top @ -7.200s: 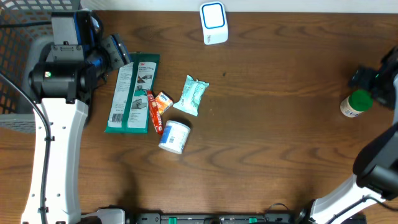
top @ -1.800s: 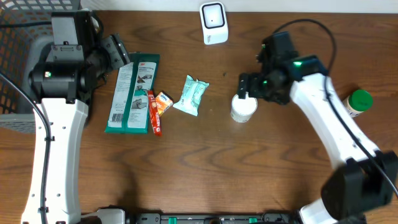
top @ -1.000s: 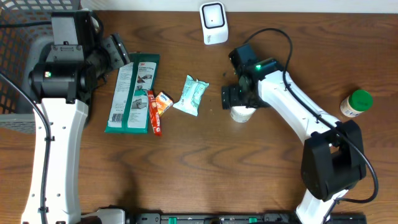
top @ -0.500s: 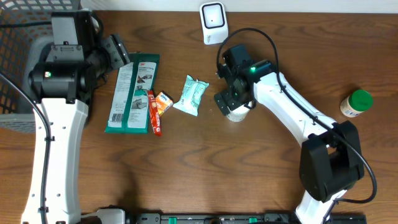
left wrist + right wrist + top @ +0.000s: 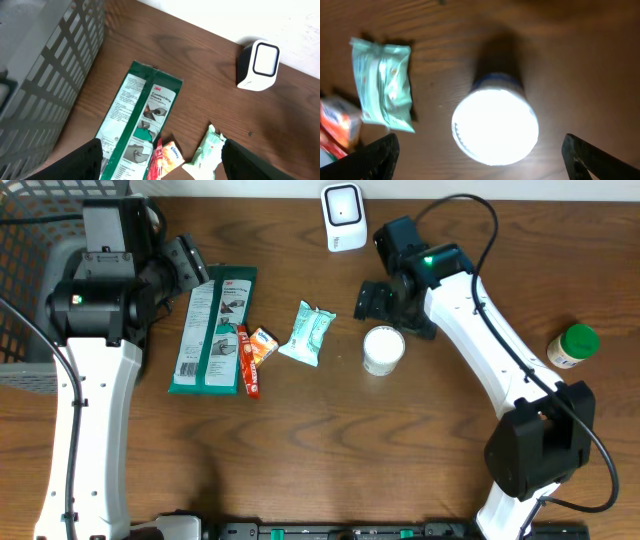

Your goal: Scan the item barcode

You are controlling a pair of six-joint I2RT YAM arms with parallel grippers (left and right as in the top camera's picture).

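Obs.: white jar (image 5: 383, 350) stands upright on the worktop (image 5: 330, 450), lid up, roughly mid-worktop, on the near side of the scanner (image 5: 343, 217) and apart from it. A blue band shows below the lid in the right wrist view (label text not legible).

Right tool (image 5: 392, 318): spread fully wide, gripping nothing. It hangs over the jar, a little toward the scanner side. From the wrist camera the lid sits between the two fingers (image 5: 380, 155), neither touching it.

Left tool (image 5: 190, 265): also spread wide and empty, at the far left beside the basket (image 5: 25, 280), above the top end of the green glove pack (image 5: 212, 330).

Other items: mint wipes packet (image 5: 310, 333) lies left of the jar, orange packet (image 5: 262, 343) between wipes and glove pack. Green-capped bottle (image 5: 572, 347) stands at the right edge.
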